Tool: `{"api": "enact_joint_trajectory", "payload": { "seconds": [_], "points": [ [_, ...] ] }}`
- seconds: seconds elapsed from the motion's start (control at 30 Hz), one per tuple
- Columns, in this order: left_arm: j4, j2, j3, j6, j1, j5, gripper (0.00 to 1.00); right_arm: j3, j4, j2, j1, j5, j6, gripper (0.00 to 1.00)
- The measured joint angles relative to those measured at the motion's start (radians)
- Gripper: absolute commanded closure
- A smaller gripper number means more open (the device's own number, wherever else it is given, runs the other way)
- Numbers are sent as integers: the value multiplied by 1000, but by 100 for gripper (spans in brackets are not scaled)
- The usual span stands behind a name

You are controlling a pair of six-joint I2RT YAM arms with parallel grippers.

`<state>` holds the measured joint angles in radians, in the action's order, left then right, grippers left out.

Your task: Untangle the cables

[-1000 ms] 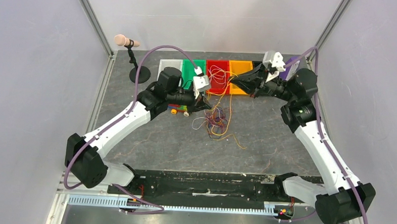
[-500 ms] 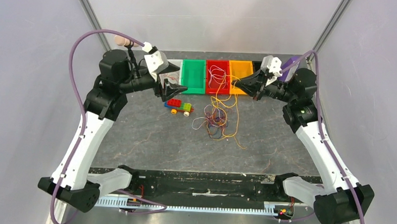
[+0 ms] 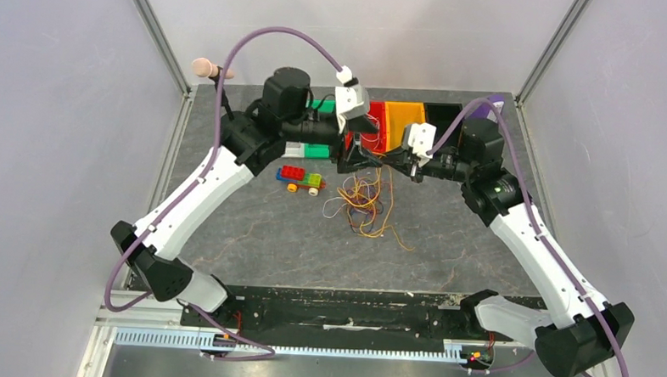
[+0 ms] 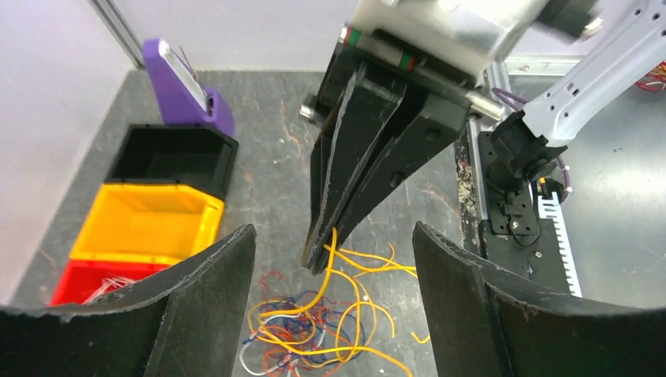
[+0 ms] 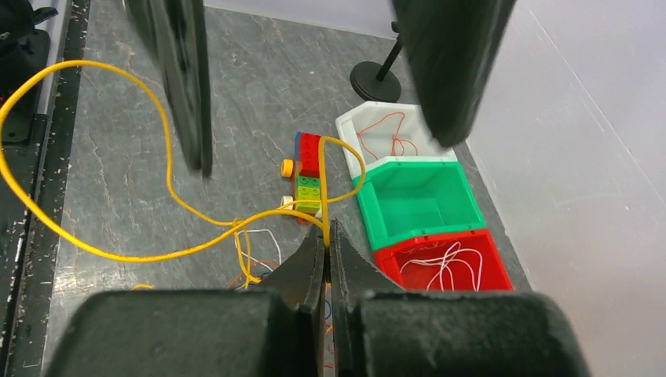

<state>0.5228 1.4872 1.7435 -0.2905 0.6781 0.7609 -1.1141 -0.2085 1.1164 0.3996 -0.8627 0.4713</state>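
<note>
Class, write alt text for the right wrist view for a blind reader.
The right gripper, shut, pinches a yellow cable that loops across the table. Beyond lie a toy brick car, a white bin, a green bin and a red bin.

Cables (image 3: pixel 363 205) yellow/orange w/ some red, blue, white; white bin (image 5: pixel 361 145), green bin (image 5: pixel 416 204), red bin (image 5: pixel 491 271), yellow bin (image 4: pixel 149 224), black bin (image 4: pixel 173 161); purple stand (image 4: pixel 188 98); toy car (image 3: pixel 302 177) red/green/blue, yellow/white wheels; tabletop (image 3: pixel 252 227) dk grey, veined.
</note>
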Motion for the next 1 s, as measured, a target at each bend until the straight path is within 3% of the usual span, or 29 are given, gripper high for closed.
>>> {"api": "enact_joint_trajectory", "payload": {
  "seconds": [0.23,0.47,0.67,0.73,0.9,0.93,1.0],
  "points": [
    [-214,-11,-262,124,14,-27,20,2,40,-13,17,27,-38,100],
    [-540,-38,-530,369,19,-28,22,76,314,-84,18,29,-292,100],
    [-785,-58,-592,557,34,-49,29,139,503,-92,18,74,-516,100],
    [-845,-59,-592,589,50,-53,41,166,553,-92,18,100,-590,100],
    [-866,-59,-587,607,93,-58,92,186,656,-79,17,172,-761,100],
    [-860,-59,-587,607,96,-63,97,186,670,-77,15,183,-786,100],
    [-848,-61,-599,593,98,-82,98,181,694,-77,3,196,-848,100]
  ]
}}
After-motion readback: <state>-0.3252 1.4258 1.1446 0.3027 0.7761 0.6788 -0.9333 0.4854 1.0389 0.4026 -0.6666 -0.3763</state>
